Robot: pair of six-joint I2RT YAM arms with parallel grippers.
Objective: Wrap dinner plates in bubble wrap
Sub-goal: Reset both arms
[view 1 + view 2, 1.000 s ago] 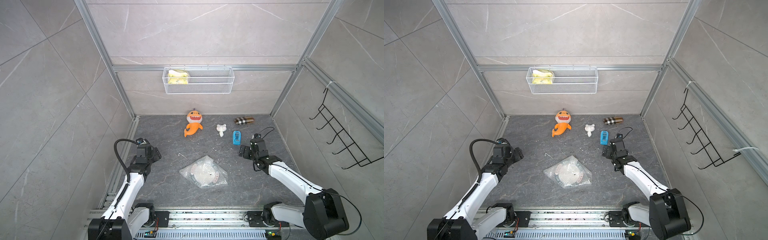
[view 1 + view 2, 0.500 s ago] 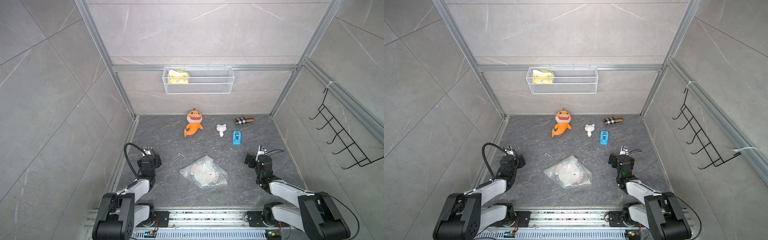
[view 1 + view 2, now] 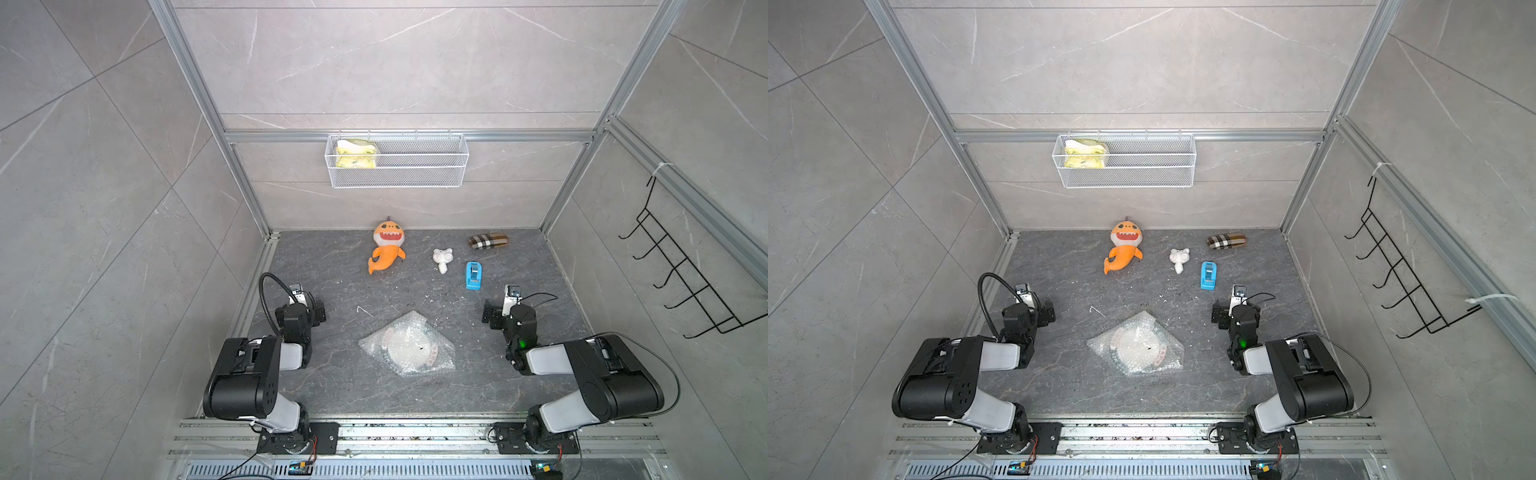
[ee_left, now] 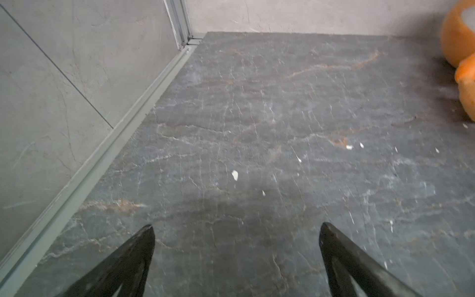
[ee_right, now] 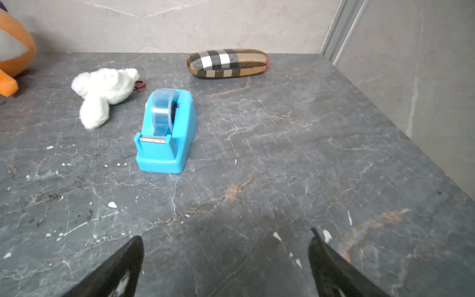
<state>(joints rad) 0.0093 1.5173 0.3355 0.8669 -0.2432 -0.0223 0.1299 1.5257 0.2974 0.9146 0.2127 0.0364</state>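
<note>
Plate rim lettering unreadable thru bubble wrap; orange plush cut off at edge.

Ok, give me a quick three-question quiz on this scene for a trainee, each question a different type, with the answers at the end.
1. True or false: the plate lies covered by the bubble wrap on the table.
2. Which thing lies nearest the right gripper? A) orange shark toy B) blue tape dispenser C) plaid glasses case
3. Fill in: the left gripper and the right gripper are both ___ and hold nothing.
Key: 1 true; 2 B; 3 open.
</note>
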